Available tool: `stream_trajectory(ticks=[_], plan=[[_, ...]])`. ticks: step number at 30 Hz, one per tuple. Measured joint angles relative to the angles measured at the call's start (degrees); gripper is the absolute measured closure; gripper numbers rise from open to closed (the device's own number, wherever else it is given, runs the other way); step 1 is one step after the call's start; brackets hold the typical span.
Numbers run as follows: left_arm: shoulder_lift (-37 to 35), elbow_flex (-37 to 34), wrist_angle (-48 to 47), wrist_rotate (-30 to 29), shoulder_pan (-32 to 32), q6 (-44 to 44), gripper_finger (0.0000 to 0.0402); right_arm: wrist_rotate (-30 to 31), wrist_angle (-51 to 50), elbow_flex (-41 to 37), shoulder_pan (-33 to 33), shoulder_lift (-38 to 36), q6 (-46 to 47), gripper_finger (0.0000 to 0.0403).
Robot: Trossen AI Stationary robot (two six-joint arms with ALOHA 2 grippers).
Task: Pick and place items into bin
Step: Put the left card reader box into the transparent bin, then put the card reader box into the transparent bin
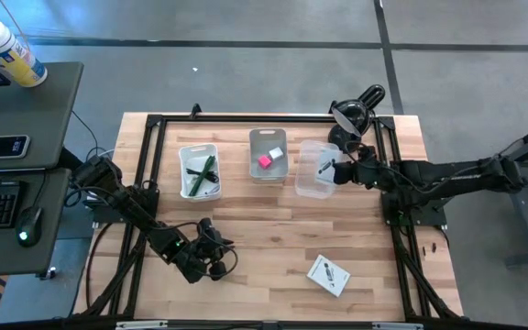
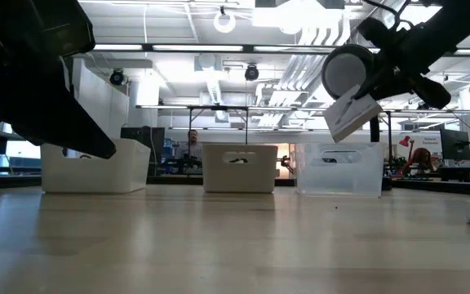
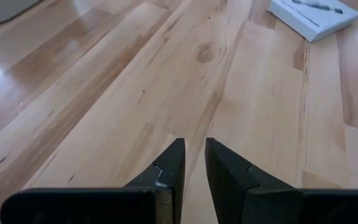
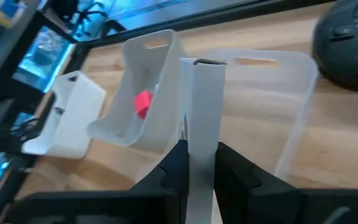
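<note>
My right gripper (image 1: 331, 170) hangs over the clear bin (image 1: 312, 174), shut on a white card box with black print (image 4: 202, 93), which also shows tilted in the low view (image 2: 351, 116). The grey middle bin (image 1: 268, 158) holds a pink block (image 1: 264, 161) and a white cube (image 1: 277, 153). A green pen and a black cable (image 1: 202, 174) lie in the white left bin (image 1: 183, 156). A second white card box (image 1: 328, 275) lies flat on the table near its near edge. My left gripper (image 3: 191, 165) hovers low over bare wood, open by a narrow gap and touching nothing. My right gripper pinches the white card box between its two fingers (image 4: 174, 163), which lie on its two flat faces near one end (image 4: 201, 146). The box is lifted clear and juts out beyond the fingertips, tilted, above the clear bin.
A black desk lamp (image 1: 356, 108) stands at the far right corner, just behind the clear bin. The three bins sit in a row at the table's far side. Bare wood (image 1: 273, 234) spans the middle. A black frame runs along the table's edges (image 1: 154, 124).
</note>
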Motion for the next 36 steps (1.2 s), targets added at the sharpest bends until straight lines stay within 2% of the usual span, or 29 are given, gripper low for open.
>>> stream_trajectory(ticks=[4, 9, 13, 17, 23, 31, 36], plan=[[0.0, 0.0, 0.0, -0.6, 0.0, -1.1, 0.0350, -1.4, 0.5, 0.0, -4.0, 0.5, -2.4, 0.0349], [0.0, 0.0, 0.1, -1.3, 0.0, -1.8, 0.0350, -6.0, 1.5, -0.1, -8.8, 1.2, -5.8, 0.0359], [0.0, 0.0, 0.4, -2.4, 0.0, -1.9, 0.0350, -10.4, 7.2, -2.8, -11.6, 1.7, -6.7, 0.0350], [0.0, 0.0, 0.5, -3.0, 0.0, -2.1, 0.0350, -12.9, 12.8, -6.1, -12.7, 2.0, -6.4, 0.0347], [0.0, 0.0, 0.5, -3.0, 0.0, -2.3, 0.0350, -13.1, 14.7, -7.8, -12.6, 2.1, -6.9, 0.0356], [0.0, 0.0, 0.6, -2.9, 2.1, -2.0, 0.0350, -13.5, 18.0, -7.8, -13.2, 2.1, -9.3, 0.0298], [0.0, 0.0, 1.2, -1.8, 3.6, -1.2, 0.0350, -14.1, 18.0, -7.8, -13.9, 2.1, -9.7, 0.0281]])
